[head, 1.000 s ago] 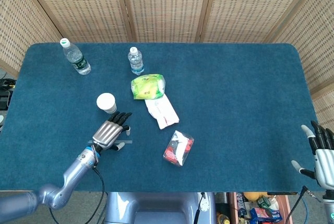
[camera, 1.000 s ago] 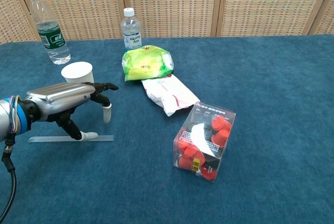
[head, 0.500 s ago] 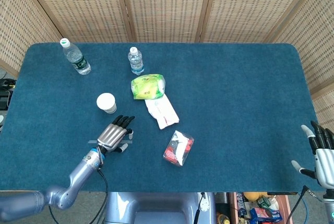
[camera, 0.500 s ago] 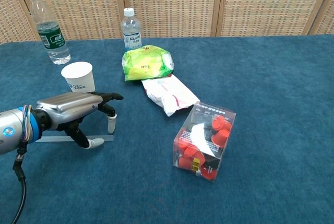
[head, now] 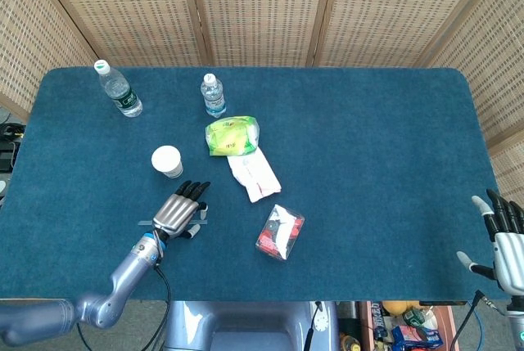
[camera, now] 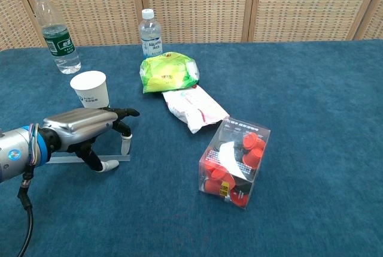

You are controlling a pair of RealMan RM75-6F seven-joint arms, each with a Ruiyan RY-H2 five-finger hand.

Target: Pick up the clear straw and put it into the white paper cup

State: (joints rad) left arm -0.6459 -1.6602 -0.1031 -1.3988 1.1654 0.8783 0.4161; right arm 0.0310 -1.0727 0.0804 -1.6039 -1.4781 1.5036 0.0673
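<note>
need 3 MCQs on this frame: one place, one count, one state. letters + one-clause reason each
1. Where does the white paper cup stand?
A. beyond the left hand
B. beside the clear box of red items
C. on the green packet

2. How many water bottles are on the table?
A. one
B. two
C. three

3. What state is the clear straw in?
A. inside the cup
B. lifted off the table
C. lying flat on the blue cloth

Answers:
1 A: the cup sits just past the left hand.
2 B: a taller bottle and a shorter bottle stand at the back.
3 C: the straw lies flat under the left hand's fingers.
</note>
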